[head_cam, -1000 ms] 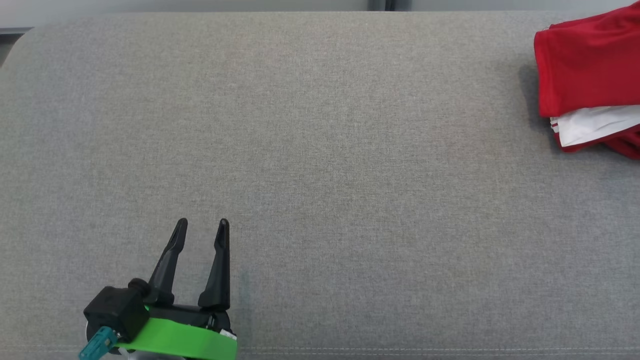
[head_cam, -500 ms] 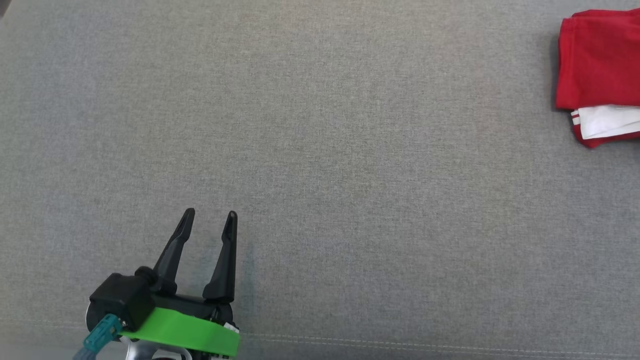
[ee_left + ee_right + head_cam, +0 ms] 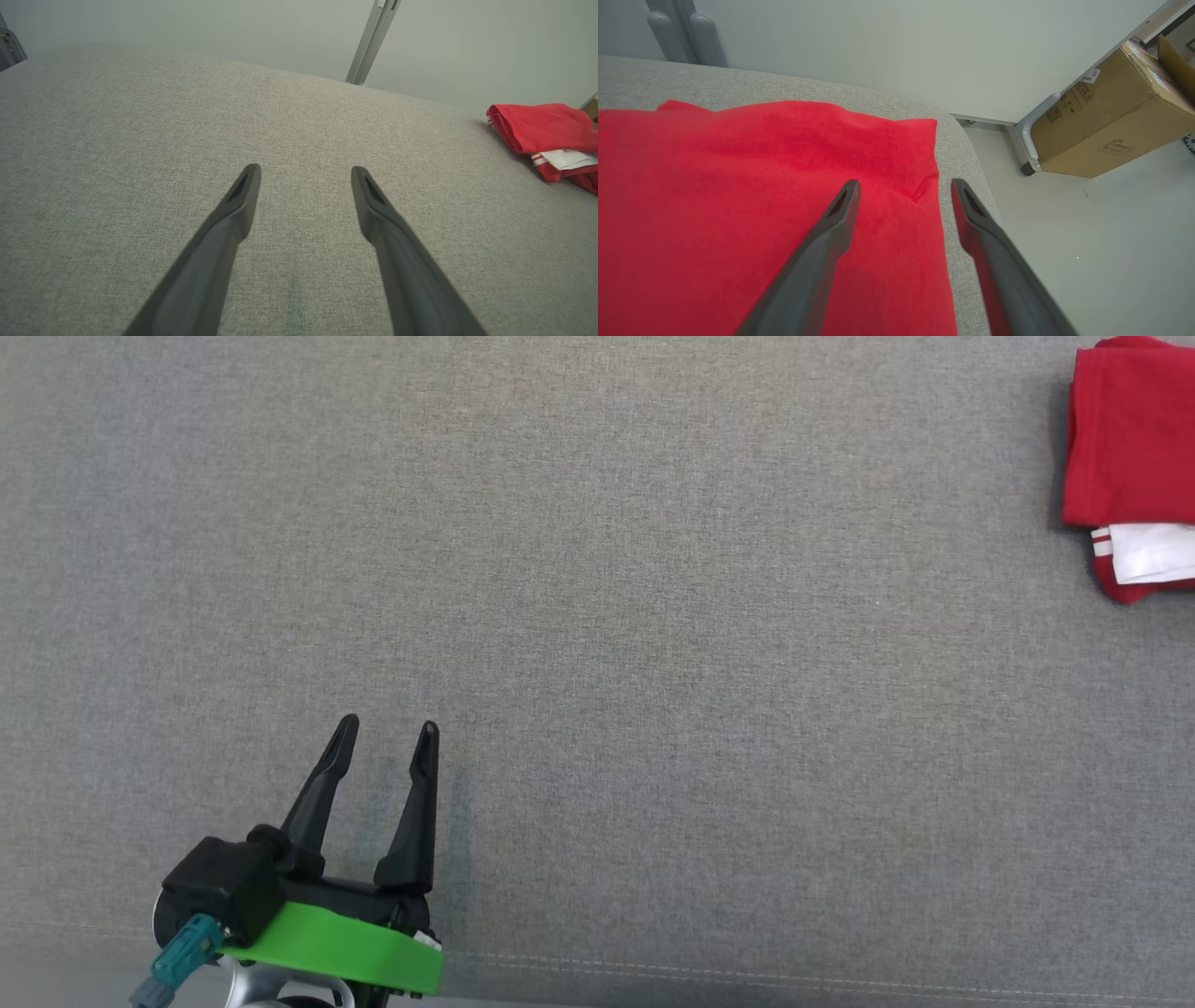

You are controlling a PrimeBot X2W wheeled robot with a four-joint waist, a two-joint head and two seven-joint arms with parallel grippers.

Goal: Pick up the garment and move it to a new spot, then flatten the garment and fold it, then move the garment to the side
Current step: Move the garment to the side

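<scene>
The garment (image 3: 1130,448) is red with a white, red-striped part, folded into a stack at the far right edge of the grey padded surface (image 3: 653,616). It also lies at the right in the left wrist view (image 3: 544,128). My left gripper (image 3: 387,737) stands open over bare grey fabric at the lower left, far from the garment; its fingers spread wide (image 3: 303,170) with nothing between them. My right gripper (image 3: 903,184) hangs open just above the red garment (image 3: 752,186), near its right edge, with nothing between its fingers.
The padded surface ends just right of the garment, with pale floor (image 3: 1087,261) beyond. A cardboard box (image 3: 1101,121) and a grey frame leg (image 3: 1029,144) stand on that floor. A pale wall and a metal post (image 3: 373,42) lie behind the surface.
The head camera has tilted and turned, so the garment sits further right in the picture. The left gripper stays open and still.
</scene>
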